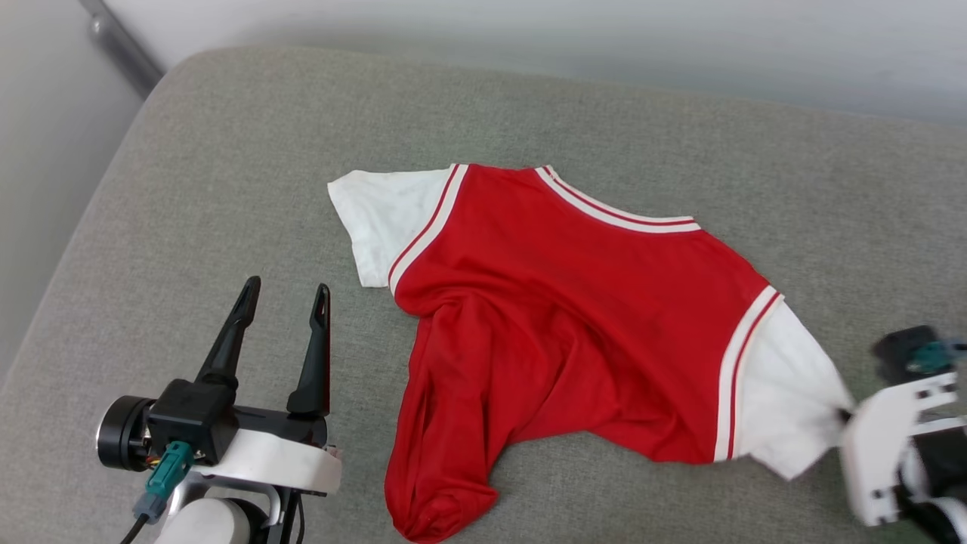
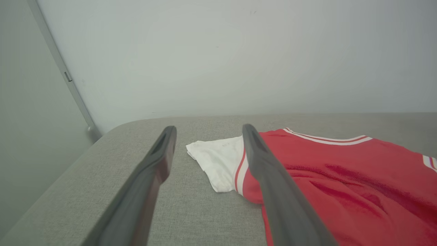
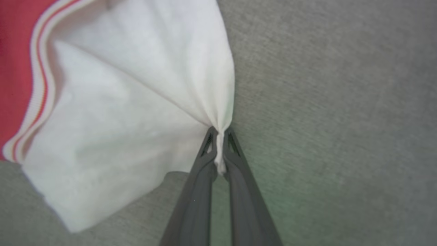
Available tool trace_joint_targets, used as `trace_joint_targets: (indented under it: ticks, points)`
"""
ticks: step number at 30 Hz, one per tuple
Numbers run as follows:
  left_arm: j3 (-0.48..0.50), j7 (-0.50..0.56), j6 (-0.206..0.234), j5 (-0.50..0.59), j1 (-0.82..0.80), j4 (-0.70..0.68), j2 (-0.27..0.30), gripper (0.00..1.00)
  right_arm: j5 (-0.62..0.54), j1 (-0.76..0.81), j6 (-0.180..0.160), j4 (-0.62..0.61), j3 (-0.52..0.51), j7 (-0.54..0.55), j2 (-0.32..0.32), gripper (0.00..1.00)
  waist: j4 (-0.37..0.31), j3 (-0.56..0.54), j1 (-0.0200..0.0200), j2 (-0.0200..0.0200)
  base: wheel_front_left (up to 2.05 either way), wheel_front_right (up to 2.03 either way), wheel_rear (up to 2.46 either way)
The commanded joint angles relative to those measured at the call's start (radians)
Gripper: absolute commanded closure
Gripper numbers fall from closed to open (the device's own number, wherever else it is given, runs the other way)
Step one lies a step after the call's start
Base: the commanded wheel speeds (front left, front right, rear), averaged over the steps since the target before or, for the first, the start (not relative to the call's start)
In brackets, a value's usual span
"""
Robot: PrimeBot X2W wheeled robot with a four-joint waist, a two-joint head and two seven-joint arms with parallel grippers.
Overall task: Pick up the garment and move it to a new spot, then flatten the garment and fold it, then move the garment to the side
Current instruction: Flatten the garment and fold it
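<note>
grey fabric cushion against a pale wall, metal strip at its corner

No text, label or number can be read anywhere.

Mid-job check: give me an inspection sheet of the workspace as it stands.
Surface: grey fabric cushion, no damage seen.
Job's things: garment lies rumpled, lower body bunched; one white sleeve drawn to a point.
Clutter: nothing seen.
Grippers: left gripper open, holding nothing, beside the other sleeve; right gripper jaws shut on the drawn sleeve.
Cables: teal plug at the left wrist, dark lead below it.
Surroundings: pale wall, metal rail at its corner.
</note>
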Motion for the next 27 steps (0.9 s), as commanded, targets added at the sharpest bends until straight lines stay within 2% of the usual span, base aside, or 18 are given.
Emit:
trace_joint_targets:
  ticks: [1, 8, 14, 16, 19, 20, 27]
  points:
    - [0.005, -0.002, -0.008, 0.008, 0.006, 0.004, -0.004, 0.0, -0.026, 0.005, -0.003, 0.033, -0.021, 0.0, -0.062, 1.0, -0.01, -0.016, 0.0, 0.0, 0.0, 0.0, 0.0]
    - [0.013, -0.002, -0.021, 0.019, 0.002, 0.008, -0.019, 0.0, -0.036, -0.049, -0.002, 0.045, -0.032, -0.012, -0.217, 1.0, -0.025, -0.035, 0.0, 0.0, 0.0, 0.0, 0.0]
    - [0.023, -0.002, -0.032, 0.026, -0.012, 0.003, -0.021, 0.0, -0.049, -0.093, -0.002, 0.122, -0.031, -0.043, -0.334, 1.0, -0.031, -0.015, 0.0, 0.0, 0.0, 0.0, 0.0]
    - [0.025, -0.002, -0.037, 0.028, -0.018, 0.004, -0.02, 0.0, -0.055, -0.114, -0.002, 0.161, -0.03, -0.066, -0.347, 1.0, -0.037, -0.007, 0.0, 0.0, 0.0, 0.0, 0.0]
    - [0.021, -0.003, -0.047, 0.029, -0.028, 0.011, -0.014, 0.0, -0.057, -0.141, -0.002, 0.217, -0.01, -0.107, -0.334, 1.0, -0.05, 0.0, 0.0, 0.0, 0.0, 0.0, 0.0]
    - [0.017, -0.003, -0.053, 0.029, -0.035, 0.014, -0.012, 0.0, -0.052, -0.149, -0.002, 0.233, -0.006, -0.123, -0.319, 0.0, -0.054, 0.0, 0.0, 0.0, 0.0, 0.0, 0.0]
    - [0.018, 0.021, -0.083, 0.03, -0.092, 0.046, 0.017, 0.0, -0.058, -0.193, -0.002, 0.262, 0.002, -0.262, -0.236, 0.0, -0.108, -0.037, 0.0, 0.0, 0.0, 0.0, 0.0]
